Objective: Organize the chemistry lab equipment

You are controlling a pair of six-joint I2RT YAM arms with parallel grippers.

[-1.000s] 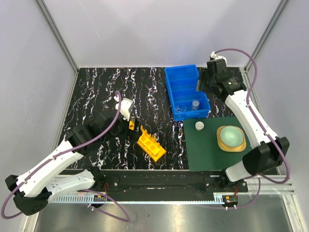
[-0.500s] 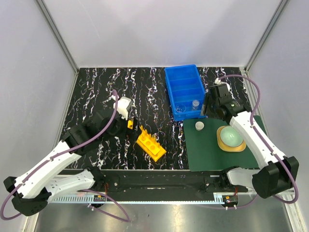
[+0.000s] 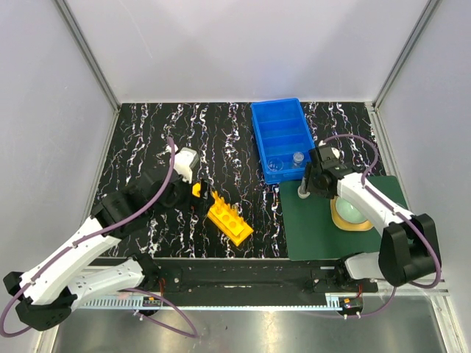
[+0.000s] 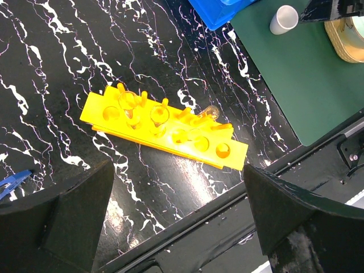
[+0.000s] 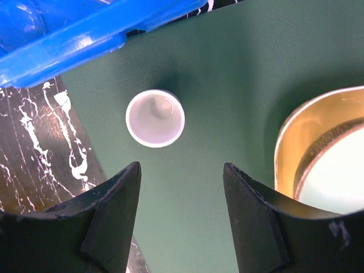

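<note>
Top camera is sitting high above and behind my bases, facing down and away, taking in the whole table point(image 3: 147, 140) from far off. My left wrist camera is hanging nearer and tilting down toward the right side. It's centering on the yellow rack point(image 4: 165, 128), with the green mat point(image 4: 296, 79), white piece point(image 4: 284, 19) and blue bin point(image 4: 219, 12) corner showing at its top right. My right wrist camera is looking straight down, very close, on that white piece, the mat and the bin edge, with the tan disc point(image 5: 301, 128) at its right. All three views are sharing the white piece, mat and bin; the rack is showing only in the top and left wrist views.
</note>
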